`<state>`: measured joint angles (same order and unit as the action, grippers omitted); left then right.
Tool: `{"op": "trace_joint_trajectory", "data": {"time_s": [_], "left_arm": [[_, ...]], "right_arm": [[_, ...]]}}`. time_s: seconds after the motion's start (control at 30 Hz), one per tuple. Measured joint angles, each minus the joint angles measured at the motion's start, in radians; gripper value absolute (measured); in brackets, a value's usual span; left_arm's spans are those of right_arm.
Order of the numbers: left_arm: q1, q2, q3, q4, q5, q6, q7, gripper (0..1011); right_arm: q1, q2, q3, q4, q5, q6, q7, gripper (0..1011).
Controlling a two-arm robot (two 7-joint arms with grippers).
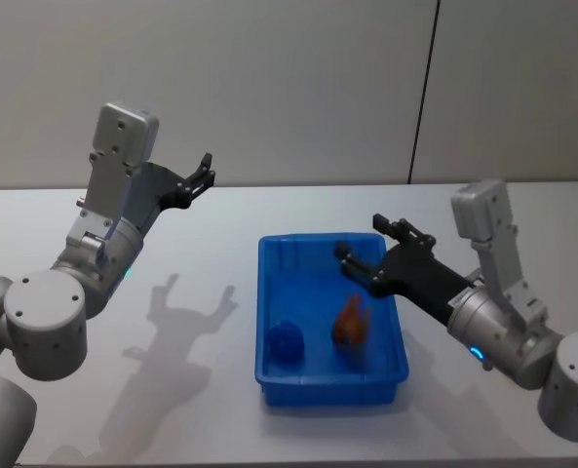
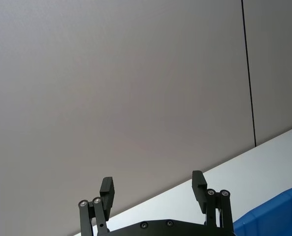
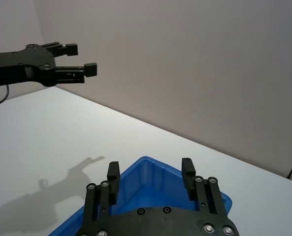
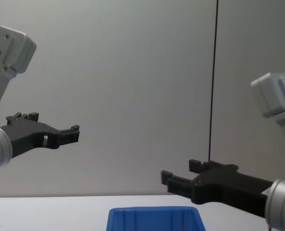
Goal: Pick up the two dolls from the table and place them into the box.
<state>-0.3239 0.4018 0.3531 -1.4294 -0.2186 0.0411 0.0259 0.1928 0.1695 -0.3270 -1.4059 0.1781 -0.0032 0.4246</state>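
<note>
Both dolls lie in the box

The left gripper is up in the air over the far left side of the table. Its fingers are wide apart and it holds nothing. It is well apart from the box. Its dark shadow falls on the white table just left of the box.

The box sits on the middle of the table. The blue doll lies inside, in the near left part. The orange doll lies inside too, near the right wall. The two dolls do not touch.

The right gripper hangs over the far right part of the box, above the rim. Its fingers are spread apart and there is nothing between them
</note>
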Motion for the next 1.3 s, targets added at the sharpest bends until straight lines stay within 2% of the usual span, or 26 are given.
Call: {"op": "trace_joint_trajectory", "data": {"time_s": [0.1,0.13,0.3,0.37,0.73,1.3], "left_arm": [[0.0,0.0,0.0,0.0,0.0,0.0,0.0,1001],[0.0,0.0,0.0,0.0,0.0,0.0,0.0,1001],[0.0,0.0,0.0,0.0,0.0,0.0,0.0,1001],[0.0,0.0,0.0,0.0,0.0,0.0,0.0,1001],[0.0,0.0,0.0,0.0,0.0,0.0,0.0,1001],[0.0,0.0,0.0,0.0,0.0,0.0,0.0,1001]], "right_arm": [[0.004,-0.006,-0.006,0.006,-0.001,-0.006,0.009,808],[0.004,-0.006,-0.007,0.007,-0.001,-0.007,0.009,808],[0.0,-0.007,-0.01,0.007,-0.007,-0.008,-0.012,974],[-0.002,-0.007,-0.01,0.005,-0.009,-0.008,-0.022,1001],[-0.046,0.018,-0.001,-0.04,-0.022,0.012,-0.129,1001],[-0.168,0.092,0.038,-0.153,-0.027,0.101,-0.366,1001]]}}
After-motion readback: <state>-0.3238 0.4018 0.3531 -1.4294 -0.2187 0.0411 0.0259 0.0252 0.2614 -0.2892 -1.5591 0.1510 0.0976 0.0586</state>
